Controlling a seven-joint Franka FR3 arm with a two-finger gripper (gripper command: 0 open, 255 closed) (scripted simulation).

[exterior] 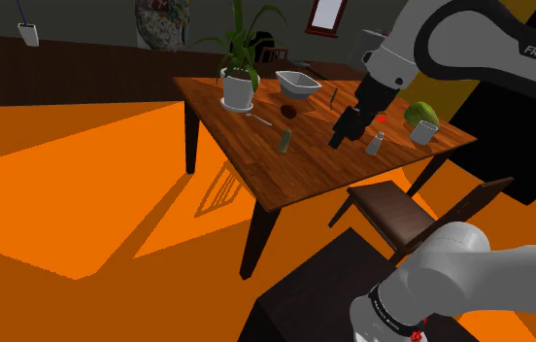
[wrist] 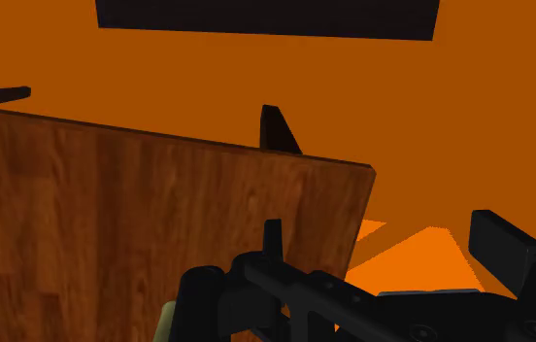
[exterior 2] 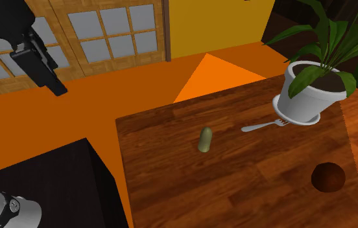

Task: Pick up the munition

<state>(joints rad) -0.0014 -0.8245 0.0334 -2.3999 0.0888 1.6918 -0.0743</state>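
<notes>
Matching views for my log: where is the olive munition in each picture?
Shoulder view: munition on the table, right of the plant pot.
Second exterior view: munition left of the fork, near the table edge.
Wrist view: olive sliver beside the gripper, probably it.
Shared landmark: the wooden table.

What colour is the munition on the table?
Olive green: the small rounded munition shows best in the second exterior view.

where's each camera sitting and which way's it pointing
Shoulder view: beside the stand, looking down over the table; arm and gripper show.
Second exterior view: above the table's corner, looking down at munition and potted plant; gripper upper left.
Wrist view: on the hand, looking past the table edge to orange floor; open fingers show.
Shared by the first two: munition, plant, fork.
</notes>
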